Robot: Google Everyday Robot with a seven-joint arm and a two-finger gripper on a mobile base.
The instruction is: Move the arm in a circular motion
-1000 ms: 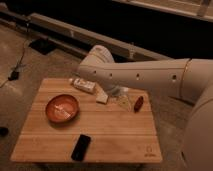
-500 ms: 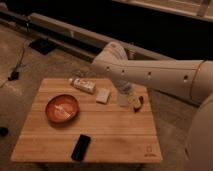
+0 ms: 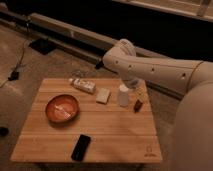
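The cream-white arm (image 3: 150, 70) reached in from three o'clock, its bulbous elbow bent over the far edge of the wooden bench (image 3: 115, 135). Its pale hand (image 3: 123, 95) hung down well above the boards, toward one o'clock; whether it was wide or narrow I could not tell. An orange bowl (image 3: 62, 108) sat at nine o'clock, a black phone (image 3: 81, 147) at six, a wrapped bar (image 3: 83, 85) at eleven.
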